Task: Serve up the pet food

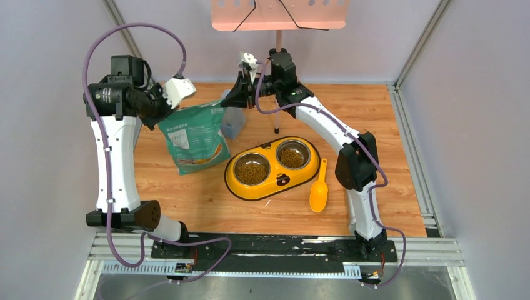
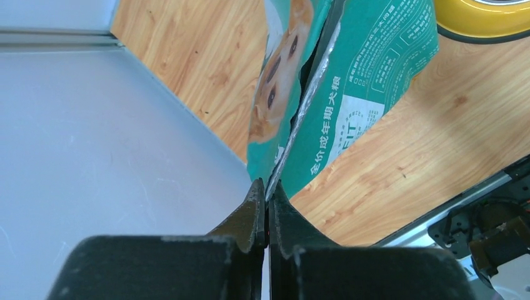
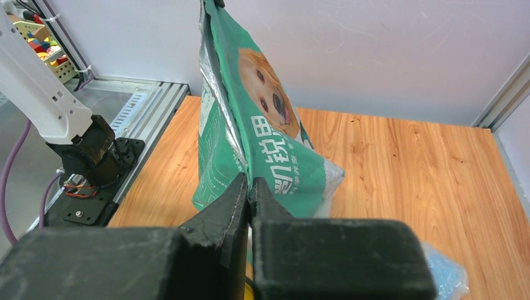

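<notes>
Near the middle of the wooden table (image 1: 387,125), as seen from above, a yellow oval plastic feeder (image 1: 265,191) with two steel bowls is set, and the pet food (image 1: 252,170), small brown dry kibble pellets, is heaped in both bowls. An orange-yellow plastic scoop (image 1: 319,187) is laid just beside the feeder's right end, untouched. A green-and-white printed foil bag (image 1: 197,137) is held to the left of the feeder, its top stretched between the two arms. From the left wrist, the left gripper (image 2: 269,197) is shown with its fingers pressed together on the silvery edge of the bag's mouth, with the feeder's rim visible at the upper right. From the right wrist, the right gripper (image 3: 249,190) is likewise seen clamped on the other end of the mouth, and the bag's base appears to rest on the table. With both bowls filled, serving is judged nearly finished. Only a thin strip of foil is pinched on each side, so a slip is to be feared. If the bag is pulled unevenly or one pinch is released first, it may be tipped toward the feeder and kibble spilled across the table.
</notes>
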Tool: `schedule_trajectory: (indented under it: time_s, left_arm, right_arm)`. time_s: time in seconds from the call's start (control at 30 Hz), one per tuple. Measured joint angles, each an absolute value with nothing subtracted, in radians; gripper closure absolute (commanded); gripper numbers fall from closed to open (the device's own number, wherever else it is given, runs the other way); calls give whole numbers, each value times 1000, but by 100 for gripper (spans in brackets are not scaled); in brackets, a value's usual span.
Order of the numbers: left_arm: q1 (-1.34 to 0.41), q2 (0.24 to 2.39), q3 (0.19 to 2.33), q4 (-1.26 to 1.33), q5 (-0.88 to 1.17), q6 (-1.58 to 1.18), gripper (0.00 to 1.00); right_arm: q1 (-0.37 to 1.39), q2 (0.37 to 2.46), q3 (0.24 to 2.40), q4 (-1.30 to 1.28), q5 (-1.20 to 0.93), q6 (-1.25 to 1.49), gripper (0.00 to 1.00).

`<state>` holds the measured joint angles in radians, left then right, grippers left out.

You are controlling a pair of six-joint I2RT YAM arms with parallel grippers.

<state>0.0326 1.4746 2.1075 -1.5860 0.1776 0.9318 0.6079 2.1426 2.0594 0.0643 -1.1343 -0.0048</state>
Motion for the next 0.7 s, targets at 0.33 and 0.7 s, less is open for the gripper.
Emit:
schedule_trajectory:
  time_s: [0.33,0.7]
  left_arm:
    - [42,1473,2106,-1584,187,948,100]
    - [67,1436,2063,-1524,179,876,46]
  right_arm:
    - [608,2143,2059,65,-1130,-5,100]
    - [591,2142,2060,64,-1109,26,53]
